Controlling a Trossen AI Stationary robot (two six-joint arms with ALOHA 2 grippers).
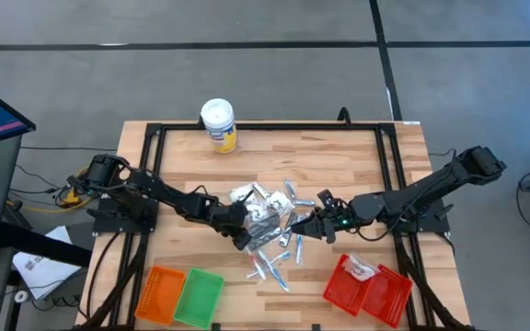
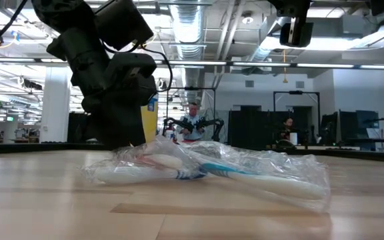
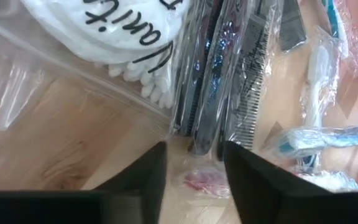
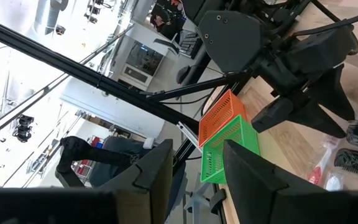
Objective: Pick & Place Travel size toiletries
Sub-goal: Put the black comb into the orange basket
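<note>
The travel size toiletries (image 1: 270, 221) lie in a loose pile at the table's middle: white sachets, clear-wrapped toothbrushes (image 2: 205, 170) and black combs (image 3: 229, 74). My left gripper (image 1: 244, 237) is at the pile's left edge, open and pointing down. In its wrist view the left gripper (image 3: 194, 180) has its fingers on either side of a small pinkish wrapped item (image 3: 204, 180) on the wood, just short of the combs and a white swab sachet (image 3: 129, 37). My right gripper (image 1: 304, 227) is at the pile's right edge. The right gripper (image 4: 197, 180) is open and empty, and looks across at the left arm (image 4: 291, 81).
A white-lidded yellow canister (image 1: 219, 124) stands near the far edge. The orange basket (image 1: 159, 294) and green basket (image 1: 201, 294) sit at the near left. Red baskets (image 1: 366, 285) at the near right hold a white item (image 1: 357, 267). People show in the room beyond the table.
</note>
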